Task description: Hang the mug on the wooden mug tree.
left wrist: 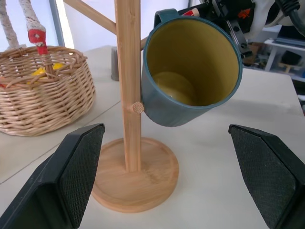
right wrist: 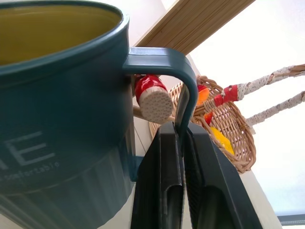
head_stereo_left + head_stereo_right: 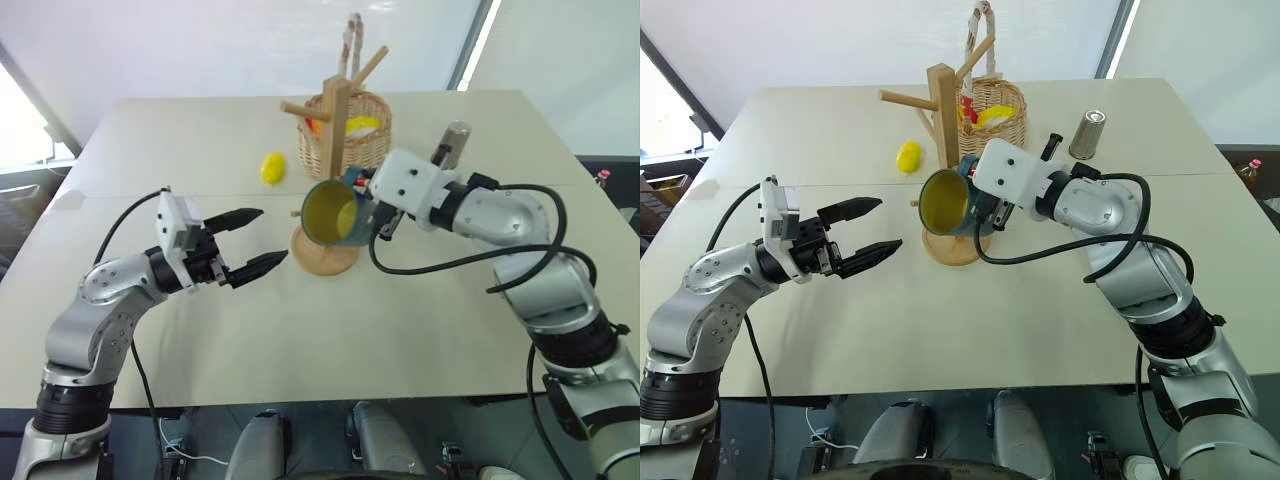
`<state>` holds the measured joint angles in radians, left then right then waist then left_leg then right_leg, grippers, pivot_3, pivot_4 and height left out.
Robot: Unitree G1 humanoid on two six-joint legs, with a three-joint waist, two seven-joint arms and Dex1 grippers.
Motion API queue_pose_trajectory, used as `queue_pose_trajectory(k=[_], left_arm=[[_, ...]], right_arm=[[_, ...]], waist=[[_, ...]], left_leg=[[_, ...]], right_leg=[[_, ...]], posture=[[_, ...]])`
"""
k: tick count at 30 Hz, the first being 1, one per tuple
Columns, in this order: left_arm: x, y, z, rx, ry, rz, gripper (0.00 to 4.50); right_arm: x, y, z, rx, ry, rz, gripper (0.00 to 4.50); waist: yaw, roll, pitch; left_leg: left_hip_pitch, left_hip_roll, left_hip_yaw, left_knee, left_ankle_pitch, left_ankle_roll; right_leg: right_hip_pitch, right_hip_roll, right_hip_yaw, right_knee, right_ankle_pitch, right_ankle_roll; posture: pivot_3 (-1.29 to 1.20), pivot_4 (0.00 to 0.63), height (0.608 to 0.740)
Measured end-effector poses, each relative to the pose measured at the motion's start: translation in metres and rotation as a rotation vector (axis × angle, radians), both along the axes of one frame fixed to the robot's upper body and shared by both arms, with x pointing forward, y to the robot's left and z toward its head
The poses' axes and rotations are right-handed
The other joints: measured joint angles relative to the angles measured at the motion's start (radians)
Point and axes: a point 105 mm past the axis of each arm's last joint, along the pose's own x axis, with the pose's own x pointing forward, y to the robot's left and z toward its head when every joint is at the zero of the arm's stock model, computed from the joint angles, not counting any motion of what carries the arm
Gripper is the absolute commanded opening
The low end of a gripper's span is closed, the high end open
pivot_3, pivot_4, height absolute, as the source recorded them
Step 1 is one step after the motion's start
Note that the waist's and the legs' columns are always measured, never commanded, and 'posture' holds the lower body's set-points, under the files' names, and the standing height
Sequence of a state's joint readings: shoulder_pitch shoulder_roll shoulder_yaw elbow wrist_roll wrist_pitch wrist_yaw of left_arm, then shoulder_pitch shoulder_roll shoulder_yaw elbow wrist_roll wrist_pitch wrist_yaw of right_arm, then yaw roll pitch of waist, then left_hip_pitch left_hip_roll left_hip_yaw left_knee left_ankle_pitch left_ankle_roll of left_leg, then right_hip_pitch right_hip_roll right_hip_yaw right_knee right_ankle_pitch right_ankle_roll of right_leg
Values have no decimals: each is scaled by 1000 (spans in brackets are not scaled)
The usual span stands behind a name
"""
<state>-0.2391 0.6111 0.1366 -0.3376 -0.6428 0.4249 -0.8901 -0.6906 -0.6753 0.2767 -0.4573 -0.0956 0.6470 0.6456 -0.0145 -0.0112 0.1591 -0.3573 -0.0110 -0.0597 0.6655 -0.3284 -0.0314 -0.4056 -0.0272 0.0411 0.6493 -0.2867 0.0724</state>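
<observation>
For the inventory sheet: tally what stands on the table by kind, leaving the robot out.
Mug: 1
Wooden mug tree: 1
Wicker basket: 1
Metal tumbler: 1
Small yellow object lying loose on the table: 1
Total: 5, not counting what lies inside the basket.

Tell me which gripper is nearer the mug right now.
Right. The right gripper pinches the mug's handle at the mug tree; the left gripper hovers open, apart from the mug.

Left gripper [image 3: 250, 243] gapes wide; right gripper [image 2: 182, 138] pinches narrowly, arms angled inward.
</observation>
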Motion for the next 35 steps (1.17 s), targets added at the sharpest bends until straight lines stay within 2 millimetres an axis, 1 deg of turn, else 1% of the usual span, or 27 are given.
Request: queue_pose_trajectory(k=[2,3,7,10,14,16,18,19,21,25,28,31,33,35], left_arm=[[0,0,0,-1,0,2,4500],[0,0,0,-1,0,3,4500],[0,0,0,-2,1,4,4500],[0,0,0,-3,2,1,4500],[2,1,-2,-17,10,8,4500],[4,4,-5,-26,24,27,4500],[10,12,-12,-40,54,77,4500],[13,16,-17,-43,67,106,4500],[20,25,-28,-55,93,186,4500],[37,46,-51,-70,123,395,4500],[43,64,-67,-101,148,545,4500],[43,77,-78,-120,159,656,4500],[41,85,-83,-125,163,713,4500],[38,92,-89,-124,175,764,4500]], right_arm=[[0,0,1,1,-5,-1,2508],[0,-1,3,2,-13,-4,2951],[-5,-9,8,-29,-29,-5,2951],[-12,-20,17,-23,-44,-8,2951],[-22,-43,40,86,-78,-30,2951],[-29,-58,40,161,-54,-41,2951],[-35,-74,26,274,26,-64,2951],[-37,-80,15,315,71,-78,2951],[-40,-91,-15,420,162,-120,2951],[-38,-102,-69,621,259,-208,2951],[-34,-103,-103,690,282,-257,2951],[-27,-100,-122,726,280,-280,2951],[-23,-98,-128,734,274,-285,2951],[-18,-95,-128,751,266,-278,2951]], waist=[[1,0,0],[1,0,0],[3,0,0],[3,0,0],[3,0,0],[5,-1,0],[4,-1,0],[4,-1,0],[4,-1,0],[0,-1,0],[-2,-1,0],[0,-1,0],[1,-1,0],[1,-1,0]], left_leg=[[0,0,0,0,0,0],[0,0,0,0,0,0],[0,0,0,0,0,0],[-1,0,0,0,0,0],[0,0,0,0,0,0],[0,0,0,-1,0,0],[0,0,0,-1,0,0],[0,0,0,-1,0,0],[1,0,0,-1,0,0],[2,0,1,-1,0,0],[2,0,1,-1,0,0],[2,0,1,-1,0,0],[2,0,1,-1,0,0],[2,0,1,-1,0,0]], right_leg=[[0,0,0,0,0,0],[0,0,0,0,0,0],[0,0,0,-1,0,0],[0,0,0,-1,0,0],[0,0,0,-1,0,0],[1,0,0,-1,0,0],[1,0,0,-1,0,0],[1,0,0,-1,0,0],[1,0,0,-1,0,0],[1,0,1,1,0,0],[1,0,1,1,0,0],[1,0,1,1,0,0],[1,0,1,1,0,0],[1,0,1,1,0,0]], posture=[[0,150,740],[0,150,740],[0,150,740],[0,150,740],[0,150,740],[0,150,740],[0,150,740],[0,150,740],[0,150,740],[0,150,740],[0,150,740],[0,150,740],[0,150,740],[0,150,740]])
